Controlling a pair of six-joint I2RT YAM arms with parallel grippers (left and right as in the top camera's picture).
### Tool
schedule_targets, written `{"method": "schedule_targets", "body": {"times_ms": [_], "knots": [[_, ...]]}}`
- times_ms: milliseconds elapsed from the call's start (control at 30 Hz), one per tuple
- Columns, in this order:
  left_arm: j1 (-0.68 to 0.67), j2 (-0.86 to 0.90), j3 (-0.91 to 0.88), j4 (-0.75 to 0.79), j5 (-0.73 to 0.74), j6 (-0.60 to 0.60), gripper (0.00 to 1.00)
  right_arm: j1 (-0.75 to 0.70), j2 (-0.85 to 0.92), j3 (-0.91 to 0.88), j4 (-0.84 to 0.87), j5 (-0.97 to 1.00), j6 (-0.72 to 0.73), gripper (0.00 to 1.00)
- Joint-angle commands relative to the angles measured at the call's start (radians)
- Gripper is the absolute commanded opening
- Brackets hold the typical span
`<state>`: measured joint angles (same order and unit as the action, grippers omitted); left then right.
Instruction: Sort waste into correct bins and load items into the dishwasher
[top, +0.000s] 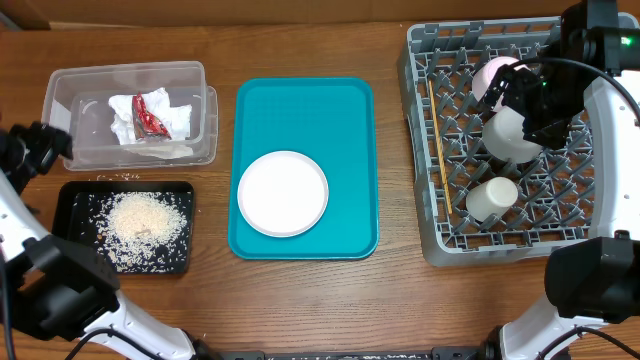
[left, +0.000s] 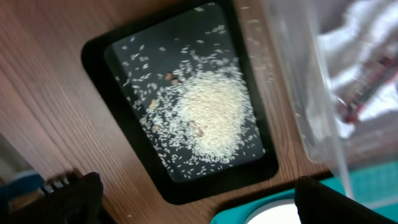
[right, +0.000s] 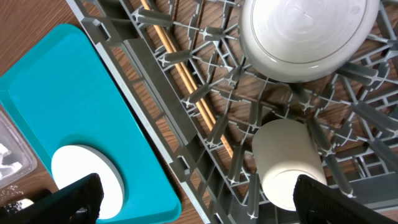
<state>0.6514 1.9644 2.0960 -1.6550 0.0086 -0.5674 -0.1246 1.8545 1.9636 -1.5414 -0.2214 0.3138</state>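
Observation:
The clear tub (top: 195, 120) holds crumpled white napkins (top: 178, 118) and a red wrapper (top: 152, 118). Rice (top: 143, 218) lies heaped in the black tray (top: 72, 215). A pale round plate (top: 283, 193) rests on the teal tray. In the grey dish rack (top: 425, 150) are a bowl (top: 508, 140), a pink dish (top: 493, 74), a white cup (top: 492, 198) and chopsticks (top: 437, 130). My left gripper (top: 50, 145) hangs open at the tub's left end, above the black tray (left: 124, 50) and rice (left: 214, 118). My right gripper (top: 530, 105) is open over the rack (right: 155, 118), with the bowl (right: 308, 37) and cup (right: 286, 162) below it.
The teal tray (top: 345, 120) lies mid-table between the bins and the rack. Its corner (left: 239, 214) and the clear tub's wall (left: 298, 93) show in the left wrist view. The right wrist view shows the teal tray (right: 74, 106), the plate (right: 87, 174) and the chopsticks (right: 186, 81).

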Motion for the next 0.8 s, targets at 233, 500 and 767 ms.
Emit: {"method": "schedule_targets", "body": {"times_ms": [233, 500, 767], "knots": [[0.053, -0.01, -0.259, 0.069, 0.071, -0.087, 0.88, -0.008, -0.018, 0.02, 0.003, -0.005, 0.001, 1.0], [0.046, -0.01, -0.461, 0.173, 0.079, -0.137, 0.04, -0.008, -0.018, 0.02, 0.003, -0.005, 0.001, 1.0], [0.046, -0.01, -0.636, 0.285, 0.097, -0.181, 0.04, -0.008, -0.018, 0.02, 0.003, -0.005, 0.001, 1.0]]}}
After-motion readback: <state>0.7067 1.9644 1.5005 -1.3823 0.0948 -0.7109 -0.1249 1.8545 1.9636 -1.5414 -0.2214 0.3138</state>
